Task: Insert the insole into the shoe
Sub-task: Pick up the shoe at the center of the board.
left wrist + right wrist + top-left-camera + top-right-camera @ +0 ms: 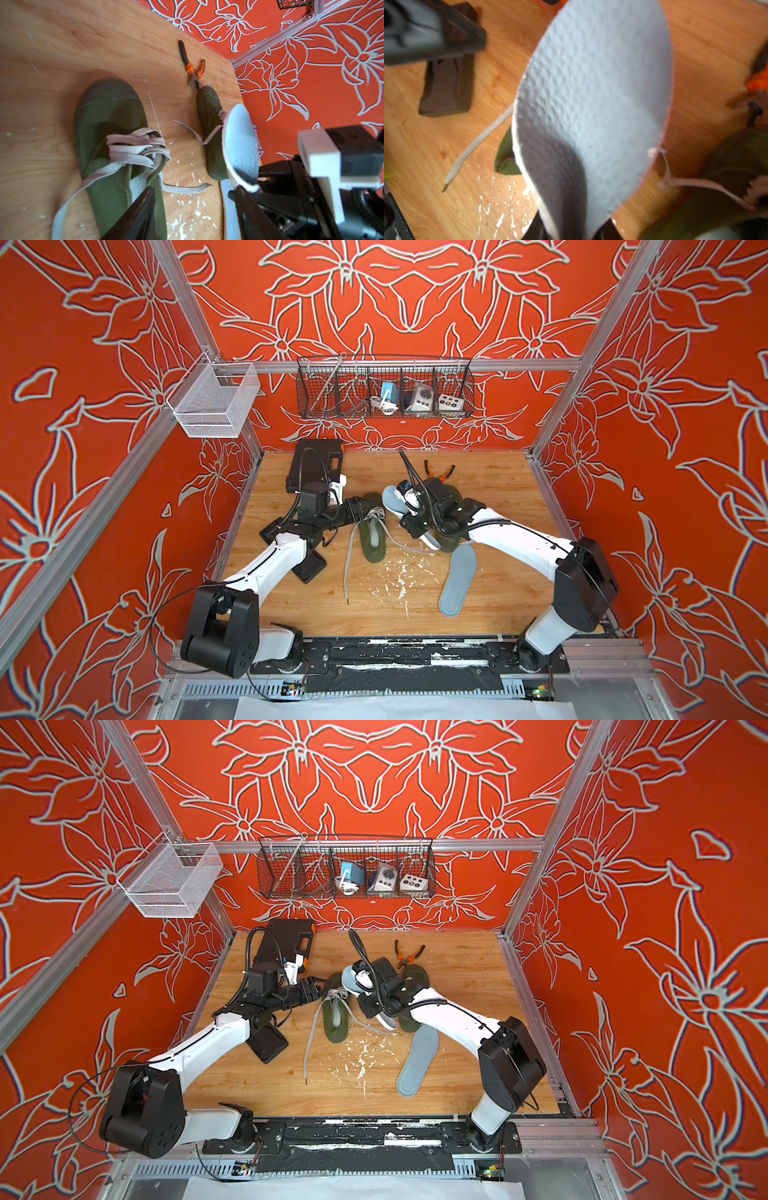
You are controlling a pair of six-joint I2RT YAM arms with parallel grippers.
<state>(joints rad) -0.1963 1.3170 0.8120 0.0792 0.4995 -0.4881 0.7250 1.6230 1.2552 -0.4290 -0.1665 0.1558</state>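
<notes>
- Right gripper (572, 230): jaws closed onto the held insole (591, 104), one dark finger at each side edge. The grip is at the narrower part and the broad end is free.
- Held insole: pale blue-grey with a dimpled surface. It is raised off the wooden table (498, 497) and tilted, with the broad end pointing far-left. In both top views it sits between the two shoes, not inside either one.
- Left gripper (368, 506): jaws stand apart with nothing between them. In the left wrist view, one finger (141, 214) lies over the opening of the laced green shoe (372, 541). The other finger is out over bare table towards the held insole.
- Laced green shoe: centre-left of the table, toe pointing far. Its loose grey laces (351, 560) trail towards the near side. Something pale shows inside the opening, but I cannot tell what.
- Other green shoe (455, 494): right of centre and mostly under the right arm. Toe and heel show on either side of the arm.
- Second insole (459, 580): grey-blue, flat on the table just near of that shoe and beside the right arm.
- Orange-handled pliers (439, 471): far of the other green shoe, nose just at its toe.
- Black case (318, 460): far-left corner.
- White flecks (395, 576): scattered on the boards between the shoes.
</notes>
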